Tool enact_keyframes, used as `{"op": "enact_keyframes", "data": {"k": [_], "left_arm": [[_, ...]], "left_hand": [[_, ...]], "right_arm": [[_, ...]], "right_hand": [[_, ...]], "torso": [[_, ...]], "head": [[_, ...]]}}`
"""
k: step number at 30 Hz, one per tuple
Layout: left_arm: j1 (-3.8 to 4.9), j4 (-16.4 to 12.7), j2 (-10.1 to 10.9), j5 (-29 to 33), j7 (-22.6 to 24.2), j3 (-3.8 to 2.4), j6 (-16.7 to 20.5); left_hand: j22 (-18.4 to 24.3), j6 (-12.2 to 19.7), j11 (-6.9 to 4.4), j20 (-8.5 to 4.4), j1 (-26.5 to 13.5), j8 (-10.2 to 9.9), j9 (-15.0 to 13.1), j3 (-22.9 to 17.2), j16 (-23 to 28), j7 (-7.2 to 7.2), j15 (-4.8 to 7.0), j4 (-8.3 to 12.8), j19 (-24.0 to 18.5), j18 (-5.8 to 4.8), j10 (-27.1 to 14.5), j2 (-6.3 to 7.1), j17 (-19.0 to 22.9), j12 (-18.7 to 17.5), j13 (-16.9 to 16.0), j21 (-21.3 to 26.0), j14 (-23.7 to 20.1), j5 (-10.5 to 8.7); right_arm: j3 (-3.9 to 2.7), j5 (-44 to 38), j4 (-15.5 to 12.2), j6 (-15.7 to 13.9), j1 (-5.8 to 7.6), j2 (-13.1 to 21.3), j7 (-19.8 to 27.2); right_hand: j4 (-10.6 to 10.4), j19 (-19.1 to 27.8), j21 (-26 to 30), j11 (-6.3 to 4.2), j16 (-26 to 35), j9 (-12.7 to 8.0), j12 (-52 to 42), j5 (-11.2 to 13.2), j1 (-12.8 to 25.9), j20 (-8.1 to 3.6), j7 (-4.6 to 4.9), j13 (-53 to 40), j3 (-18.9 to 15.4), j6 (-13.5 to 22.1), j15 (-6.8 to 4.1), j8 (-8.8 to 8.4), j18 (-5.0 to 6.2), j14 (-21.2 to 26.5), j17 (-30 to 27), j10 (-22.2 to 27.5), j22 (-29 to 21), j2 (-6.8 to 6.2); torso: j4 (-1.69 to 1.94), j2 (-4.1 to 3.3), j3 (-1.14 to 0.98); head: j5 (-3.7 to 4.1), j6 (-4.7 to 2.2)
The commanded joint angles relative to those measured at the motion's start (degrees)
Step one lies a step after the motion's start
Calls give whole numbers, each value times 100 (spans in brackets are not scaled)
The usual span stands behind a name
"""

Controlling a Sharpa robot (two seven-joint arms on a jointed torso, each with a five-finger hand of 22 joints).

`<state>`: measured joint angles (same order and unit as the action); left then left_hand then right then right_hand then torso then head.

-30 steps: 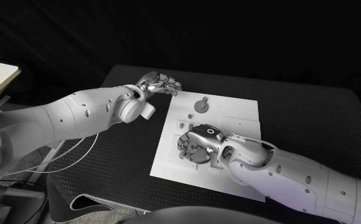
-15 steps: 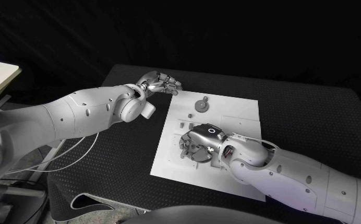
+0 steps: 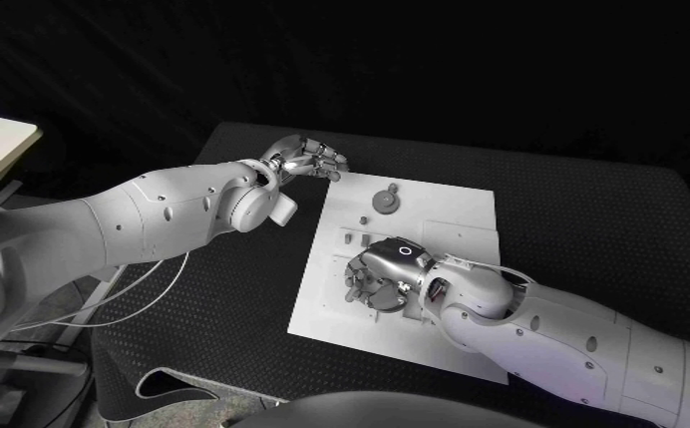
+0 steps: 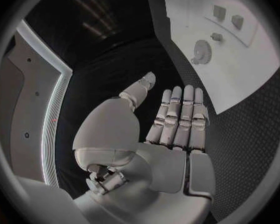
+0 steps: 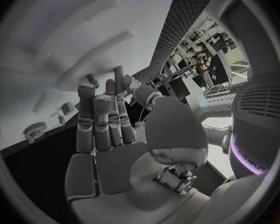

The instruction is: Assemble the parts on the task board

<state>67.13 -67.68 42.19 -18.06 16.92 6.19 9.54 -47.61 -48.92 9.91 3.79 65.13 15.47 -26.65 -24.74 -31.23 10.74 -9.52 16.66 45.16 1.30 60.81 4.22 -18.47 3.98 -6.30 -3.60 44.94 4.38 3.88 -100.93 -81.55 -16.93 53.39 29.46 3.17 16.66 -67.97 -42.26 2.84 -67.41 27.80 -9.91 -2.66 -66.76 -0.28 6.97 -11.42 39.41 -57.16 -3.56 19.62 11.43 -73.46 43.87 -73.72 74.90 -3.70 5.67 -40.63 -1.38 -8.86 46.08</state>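
The right hand (image 3: 383,276) is seen low over the near half of the task board (image 3: 461,216), fingers closed, most likely holding a small part — shifted only slightly toward the near edge since a second ago. Farther off, a round gear-like part (image 3: 386,200) lies on the board. Beyond the board's far left corner, the left hand (image 3: 306,160) is unmoved, fingers extended, empty.

1. One white plate (image 3: 461,211) lies on the one black table (image 3: 575,218).
2. Four small parts show on it: one round gear (image 4: 201,51) and three small blocks (image 4: 237,21).
3. Two hands: left (image 3: 306,160), right (image 3: 377,276).
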Motion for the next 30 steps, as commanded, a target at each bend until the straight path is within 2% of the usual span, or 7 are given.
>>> {"op": "enact_keyframes", "data": {"k": [1, 7, 10, 12, 18, 22, 30], "left_arm": [[4, -11, -5, 31, 65, -3, -73], [4, -11, -6, 31, 64, -3, -74], [4, -12, -4, 31, 60, -3, -75], [4, -13, -2, 31, 60, -3, -72], [4, -17, 2, 31, 60, -3, -71], [5, -21, 10, 31, 57, -3, -70], [5, -29, 17, 31, 54, -3, -72]], "left_hand": [[7, 43, 0, 16, -35, 28, 8, 19, 39, 9, -15, -2, 14, 67, -28, -38, -10, -4, 9, -28, 14, -23], [8, 43, 1, 16, -34, 28, 9, 19, 40, 9, -15, -2, 14, 67, -28, -38, -12, -4, 10, -28, 14, -23], [9, 43, 1, 16, -34, 28, 9, 19, 41, 9, -15, -3, 14, 67, -29, -38, -13, -4, 10, -29, 14, -23], [9, 43, 1, 16, -34, 28, 9, 19, 42, 9, -15, -3, 15, 67, -29, -38, -13, -4, 11, -29, 14, -24], [11, 44, 1, 16, -34, 28, 10, 19, 43, 10, -15, -2, 14, 66, -30, -38, -15, -4, 11, -29, 14, -24], [12, 43, 1, 16, -33, 28, 10, 19, 44, 9, -15, -2, 14, 67, -30, -38, -17, -4, 12, -29, 14, -24], [14, 43, 1, 16, -32, 29, 10, 20, 47, 10, -15, -2, 14, 66, -29, -37, -20, -3, 12, -29, 14, -24]], "right_arm": [[6, -136, 11, 90, -3, 7, -70], [12, -115, 3, 55, -2, -13, -59], [14, -26, 4, 74, -1, -17, 3], [16, 18, 2, 65, -1, -18, 44], [19, 100, -19, 13, -1, -21, 89], [21, 137, -34, -19, -1, -34, 98], [23, 169, -44, -40, 0, -48, 88]], "right_hand": [[0, -1, -29, -27, -33, 11, -29, -13, 5, -42, 6, -14, 16, -21, -29, 22, 357, 3, -8, -59, 134, 33], [3, 27, -31, -19, -32, 10, -8, -13, 2, -38, 12, -21, 11, 0, -22, 10, 357, 24, -14, -36, 130, -22], [6, 65, -33, 7, -29, -4, 39, -12, -13, -31, 35, -19, -13, 69, 4, -31, 357, 52, -22, 32, 129, -164], [3, 96, -36, 63, -34, -30, 116, -11, -41, -23, 87, -4, -34, 200, 58, -104, 357, 72, -28, 155, 127, -292], [0, 134, -61, 148, -54, -52, 231, -11, 80, 11, 185, 8, -224, 409, 144, -204, 357, 109, -40, 328, 129, -476], [3, 159, -72, 168, -67, -51, 266, -11, 116, 13, 211, 1, -387, 484, 162, -231, 357, 138, -47, 376, 125, -489], [-3, 183, -76, 177, -86, -43, 287, -12, 135, 20, 222, -17, -505, 517, 171, -235, 357, 163, -56, 393, 117, -458]], "torso": [[-3, 0, -3], [-1, 0, -2], [-2, 1, 0], [-2, 0, 2], [1, 0, 3], [1, 0, 3], [3, 0, 5]], "head": [[-3, 6], [-4, 9], [-1, 13], [2, 12], [7, 8], [7, 8], [11, 8]]}}
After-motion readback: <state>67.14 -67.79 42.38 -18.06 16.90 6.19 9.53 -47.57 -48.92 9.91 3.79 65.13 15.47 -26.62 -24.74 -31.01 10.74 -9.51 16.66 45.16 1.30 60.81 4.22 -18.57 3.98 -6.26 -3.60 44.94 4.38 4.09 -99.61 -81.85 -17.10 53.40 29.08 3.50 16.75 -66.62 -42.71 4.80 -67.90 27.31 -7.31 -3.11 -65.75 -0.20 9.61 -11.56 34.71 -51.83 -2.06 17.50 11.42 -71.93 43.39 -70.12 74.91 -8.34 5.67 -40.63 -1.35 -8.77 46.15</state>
